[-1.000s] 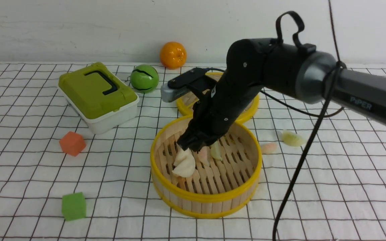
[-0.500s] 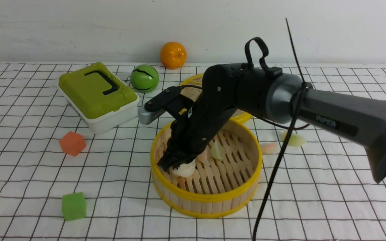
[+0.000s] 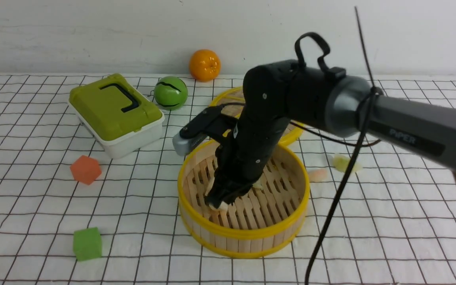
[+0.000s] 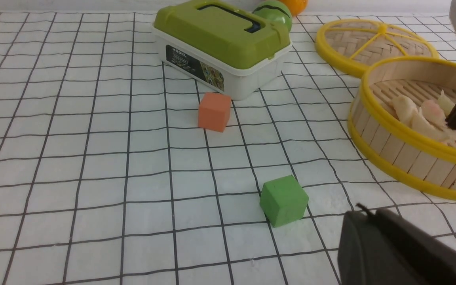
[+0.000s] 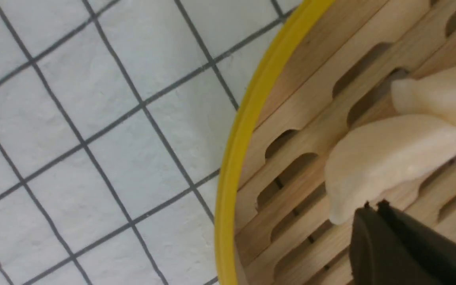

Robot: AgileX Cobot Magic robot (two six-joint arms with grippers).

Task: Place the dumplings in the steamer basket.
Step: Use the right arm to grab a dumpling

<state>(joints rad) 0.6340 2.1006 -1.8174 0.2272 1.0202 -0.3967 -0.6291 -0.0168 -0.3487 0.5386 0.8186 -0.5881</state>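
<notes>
Right gripper [image 3: 223,198]: in the front view we see it inside the steamer basket [image 3: 247,233], jaws closed and empty beside a white dumpling [image 3: 220,206] left of the floor's middle.
Surface [image 3: 370,237]: a pinkish dumpling [image 3: 317,174] and a green dumpling [image 3: 339,161] lie right of the basket.
Left gripper [image 4: 370,225]: left wrist view, closed, near a green cube [image 4: 284,200].
Slats [image 5: 299,130]: right wrist view, the white dumpling lies on them just inside the yellow rim [image 5: 244,138].
</notes>
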